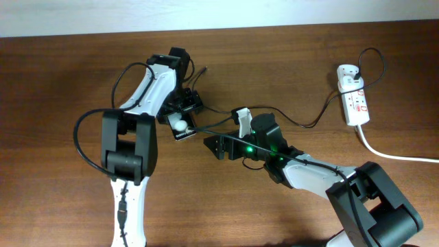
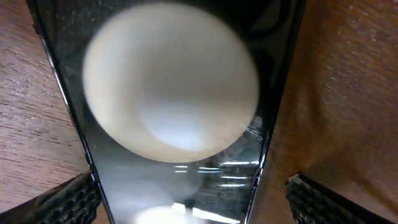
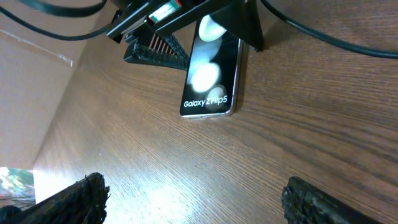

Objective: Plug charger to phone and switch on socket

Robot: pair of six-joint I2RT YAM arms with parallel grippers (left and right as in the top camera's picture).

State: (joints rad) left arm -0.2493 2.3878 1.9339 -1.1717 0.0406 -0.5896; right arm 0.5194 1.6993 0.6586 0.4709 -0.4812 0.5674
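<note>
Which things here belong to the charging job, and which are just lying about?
Job: phone, charger, socket.
Not worked on: white cord running from the socket, table.

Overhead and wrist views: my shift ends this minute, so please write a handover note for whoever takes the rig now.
Left gripper: open, straddling the phone, which lies flat on the table.
Right gripper: open, empty, low over the table, facing the phone.
Charger: runs from the socket toward the phone; its tip is not clear to see.
Done: nothing confirmed; the phone's near end shows no plug.
Left: plug in the charger, switch on the socket. Switch state unreadable.
</note>
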